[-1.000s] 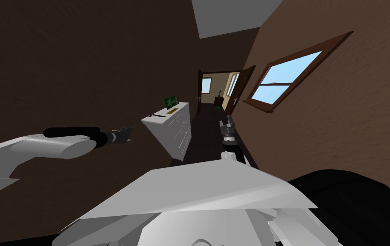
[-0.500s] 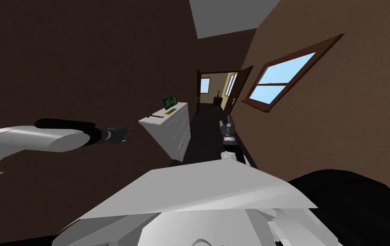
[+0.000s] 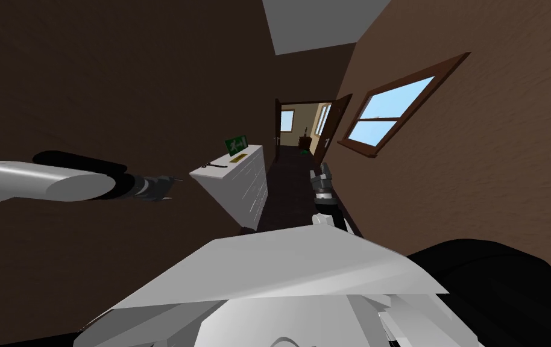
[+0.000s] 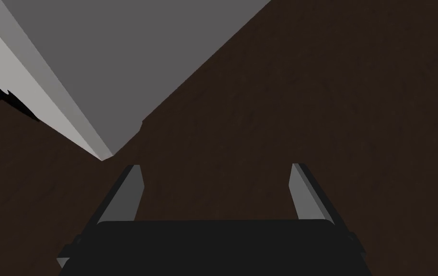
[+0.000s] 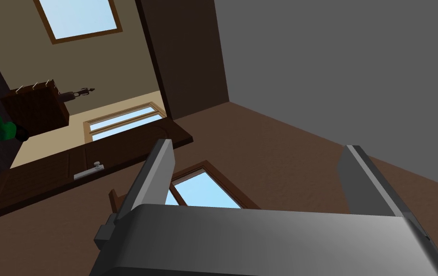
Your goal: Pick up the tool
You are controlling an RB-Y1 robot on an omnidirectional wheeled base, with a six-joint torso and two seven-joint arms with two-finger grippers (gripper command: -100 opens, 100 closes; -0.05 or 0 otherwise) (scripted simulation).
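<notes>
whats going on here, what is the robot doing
The robot stands in a dark-walled hallway. Its left gripper is held out with its fingers open, short of a white dresser. A small dark tool lies on the dresser's top, not yet grasped, with a green sign further back. The right gripper is near the chest, open and holding nothing.

On top of the dresser (image 3: 249, 188), the tool (image 3: 214, 164) is a thin dark sliver, too small to tell its kind.
</notes>
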